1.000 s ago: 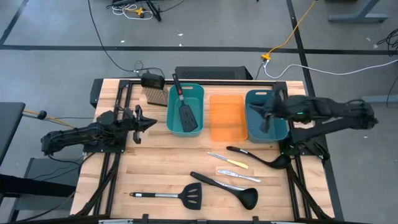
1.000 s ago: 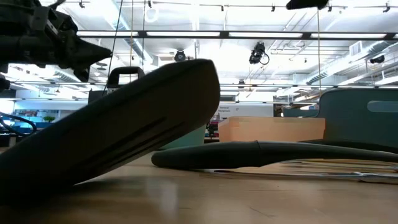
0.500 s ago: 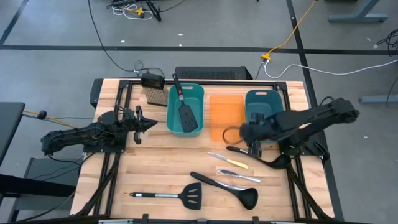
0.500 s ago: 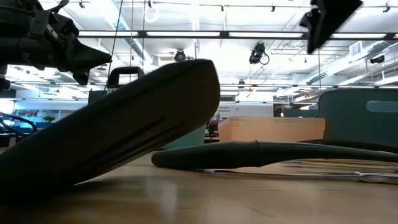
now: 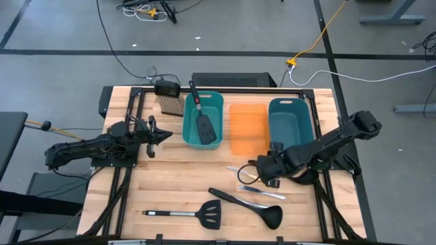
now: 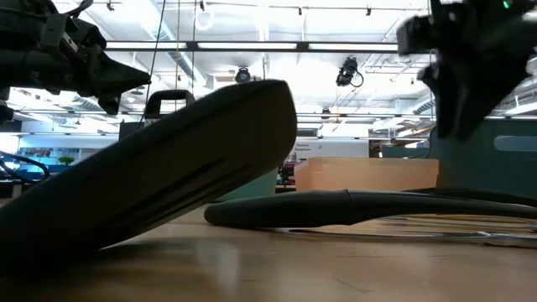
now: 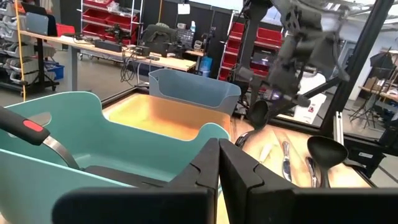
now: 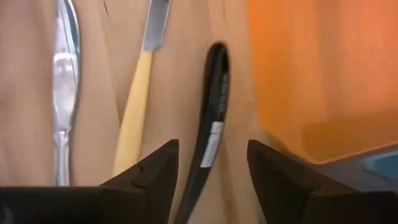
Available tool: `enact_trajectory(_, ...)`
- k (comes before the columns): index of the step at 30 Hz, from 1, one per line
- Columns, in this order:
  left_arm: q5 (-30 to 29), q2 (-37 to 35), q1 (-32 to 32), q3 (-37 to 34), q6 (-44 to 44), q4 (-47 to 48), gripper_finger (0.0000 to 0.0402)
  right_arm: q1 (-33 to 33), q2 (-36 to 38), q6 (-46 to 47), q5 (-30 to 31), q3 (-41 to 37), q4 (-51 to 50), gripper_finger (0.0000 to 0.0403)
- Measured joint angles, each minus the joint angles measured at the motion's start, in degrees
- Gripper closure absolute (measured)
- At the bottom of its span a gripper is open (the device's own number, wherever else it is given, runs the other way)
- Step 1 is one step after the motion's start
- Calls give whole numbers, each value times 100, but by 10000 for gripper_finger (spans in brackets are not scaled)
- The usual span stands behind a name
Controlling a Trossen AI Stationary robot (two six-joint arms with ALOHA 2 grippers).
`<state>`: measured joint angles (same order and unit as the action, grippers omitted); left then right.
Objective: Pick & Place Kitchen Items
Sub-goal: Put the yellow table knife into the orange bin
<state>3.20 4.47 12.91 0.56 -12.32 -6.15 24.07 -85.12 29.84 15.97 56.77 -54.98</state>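
My right gripper [image 8: 211,180] is open and points steeply down over the table's middle right [image 5: 251,171]. Its two fingers stand on either side of a black ladle's handle end [image 8: 212,118] without touching it. Beside that handle lie a yellow-handled knife [image 8: 134,118] and a silver knife [image 8: 62,81]. A second ladle [image 5: 248,204] and a steel-handled spatula [image 5: 191,215] lie near the front edge. A spatula with a red-and-black handle [image 5: 203,119] lies in the left teal bin [image 5: 187,133]. My left gripper [image 5: 160,136] waits shut at the table's left, pointing level.
An orange bin [image 5: 246,129] and a second teal bin [image 5: 289,126] stand at the back, right of the first. A grater [image 5: 170,103] stands at the back left. Bare wood lies at the table's front left. In the low view the spatula's blade [image 6: 168,184] fills the foreground.
My right gripper has come down from above the right teal bin toward the table's near edge and left. It has tipped from nearly level to steeply downward and now stands over the ladle's handle end. No object has moved.
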Motion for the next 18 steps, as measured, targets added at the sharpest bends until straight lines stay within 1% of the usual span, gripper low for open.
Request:
enact_trajectory(7, 0, 0, 0, -2, -11, -2, 388, 29, -210, 727, 92, -542, 308, 201)
enact_trajectory(12, 0, 0, 0, -2, -9, -2, 388, 33, -210, 740, -134, -574, 483, 201)
enact_trajectory(18, 0, 0, -2, -2, 4, -2, 388, 31, -208, 742, -39, -623, 614, 201)
